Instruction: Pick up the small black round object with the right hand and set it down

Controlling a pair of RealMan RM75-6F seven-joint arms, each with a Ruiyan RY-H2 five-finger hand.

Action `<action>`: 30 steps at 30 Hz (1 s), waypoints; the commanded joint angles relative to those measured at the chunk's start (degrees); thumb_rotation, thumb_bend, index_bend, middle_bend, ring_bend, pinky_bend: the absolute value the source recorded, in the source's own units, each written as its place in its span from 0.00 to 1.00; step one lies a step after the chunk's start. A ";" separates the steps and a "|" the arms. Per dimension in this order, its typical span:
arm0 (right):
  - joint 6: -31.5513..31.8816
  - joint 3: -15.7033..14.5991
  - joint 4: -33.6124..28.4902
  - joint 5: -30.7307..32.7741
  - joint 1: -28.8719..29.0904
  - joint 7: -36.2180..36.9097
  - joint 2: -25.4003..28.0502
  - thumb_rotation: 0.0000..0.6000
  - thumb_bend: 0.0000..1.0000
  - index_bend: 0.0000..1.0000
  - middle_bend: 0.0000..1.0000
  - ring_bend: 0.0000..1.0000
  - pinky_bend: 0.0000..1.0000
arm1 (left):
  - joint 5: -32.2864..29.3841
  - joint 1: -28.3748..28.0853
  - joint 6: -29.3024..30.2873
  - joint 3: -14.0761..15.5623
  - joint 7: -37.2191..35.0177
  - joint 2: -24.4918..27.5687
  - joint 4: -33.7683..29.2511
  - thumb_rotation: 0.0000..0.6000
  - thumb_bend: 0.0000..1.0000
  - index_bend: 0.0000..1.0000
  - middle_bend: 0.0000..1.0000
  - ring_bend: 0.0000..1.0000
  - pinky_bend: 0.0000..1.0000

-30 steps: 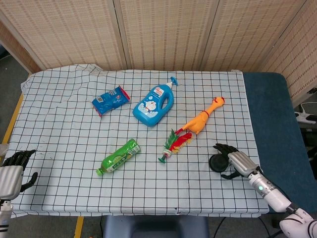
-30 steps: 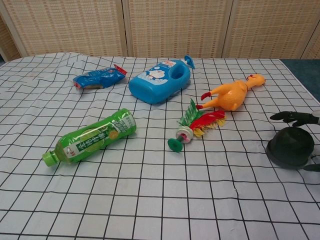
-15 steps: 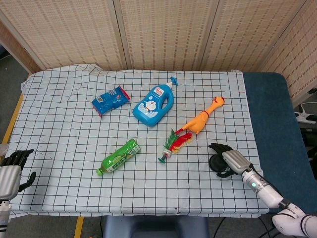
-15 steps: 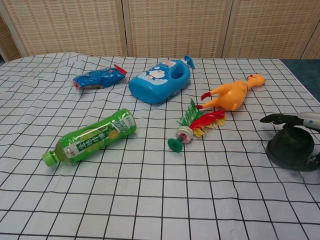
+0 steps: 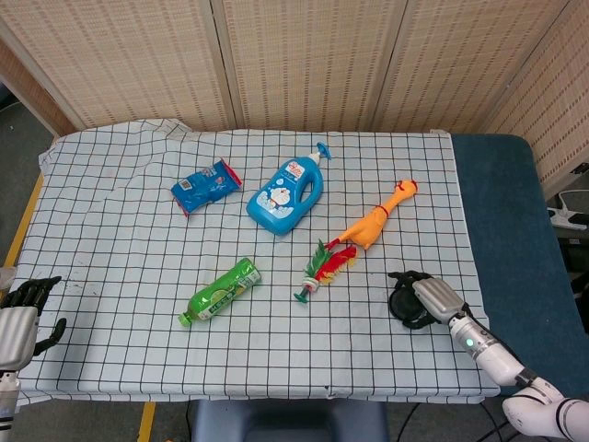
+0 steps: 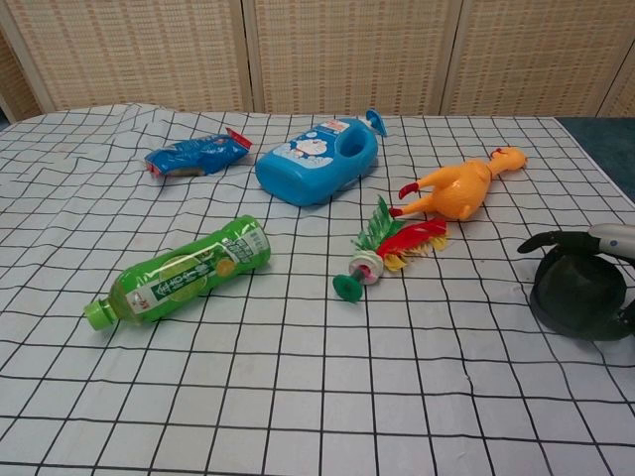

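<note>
The small black round object (image 5: 403,305) sits near the table's right front corner on the checked cloth (image 5: 138,249). In the chest view the black object (image 6: 575,296) looks tipped, its near side raised a little. My right hand (image 5: 431,297) wraps around it from the right, dark fingers curved over its top and the thumb at its lower side. Only the fingers (image 6: 552,241) and part of the right hand (image 6: 613,238) show at the chest view's right edge. My left hand (image 5: 20,318) hangs off the table's front left corner, holding nothing.
A yellow rubber chicken (image 5: 375,221) and a red-green feathered toy (image 5: 322,269) lie just left and beyond the black object. A green bottle (image 5: 219,292), a blue Doraemon bottle (image 5: 285,195) and a blue snack bag (image 5: 204,186) lie further left. The table's right edge runs close to my right hand.
My right hand has closed in around the black object, fingers curling over its top. The object has tipped slightly. The left hand has stayed put.
</note>
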 commanded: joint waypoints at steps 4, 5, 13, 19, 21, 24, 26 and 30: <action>0.03 0.14 0.01 0.42 -0.06 -0.76 -0.08 1.00 0.08 0.18 0.31 0.15 0.21 | 0.14 0.04 0.23 -0.02 0.30 -0.05 0.20 1.00 0.37 0.16 0.19 0.14 0.27; 0.23 0.22 0.08 0.51 -0.14 -1.06 -0.17 1.00 0.08 0.22 0.34 0.18 0.24 | 0.09 0.05 0.24 -0.04 0.28 -0.06 0.19 1.00 0.37 0.16 0.19 0.14 0.27; 4.93 1.14 0.67 0.82 -1.97 -5.59 -1.24 1.00 0.27 0.55 0.55 0.42 0.48 | 0.04 0.02 0.17 -0.13 -0.05 -0.05 0.10 1.00 0.37 0.16 0.19 0.15 0.27; 7.77 2.03 1.08 0.79 -2.83 -5.77 -1.59 1.00 0.30 0.60 0.58 0.46 0.51 | -0.01 -0.06 -0.01 -0.14 0.15 -0.11 0.05 1.00 0.37 0.16 0.19 0.14 0.27; 8.59 2.32 1.20 0.75 -3.04 -5.64 -1.68 1.00 0.30 0.60 0.58 0.46 0.51 | 0.12 -0.06 0.06 -0.08 0.34 -0.12 0.19 1.00 0.37 0.16 0.19 0.14 0.27; 10.62 3.01 1.60 0.50 -3.48 -4.77 -2.12 1.00 0.30 0.61 0.58 0.46 0.51 | -0.03 -0.07 -0.05 -0.11 0.32 -0.19 0.21 1.00 0.37 0.16 0.19 0.15 0.27; 12.51 3.41 2.01 -0.29 -3.73 -3.06 -2.55 1.00 0.30 0.61 0.59 0.46 0.51 | 0.01 -0.06 -0.04 -0.11 0.13 -0.15 0.10 1.00 0.37 0.16 0.19 0.15 0.27; 19.98 4.29 3.05 -4.92 -3.81 5.58 -3.71 1.00 0.30 0.61 0.59 0.46 0.51 | -0.02 -0.08 -0.08 -0.11 0.36 -0.19 0.24 1.00 0.37 0.16 0.19 0.14 0.27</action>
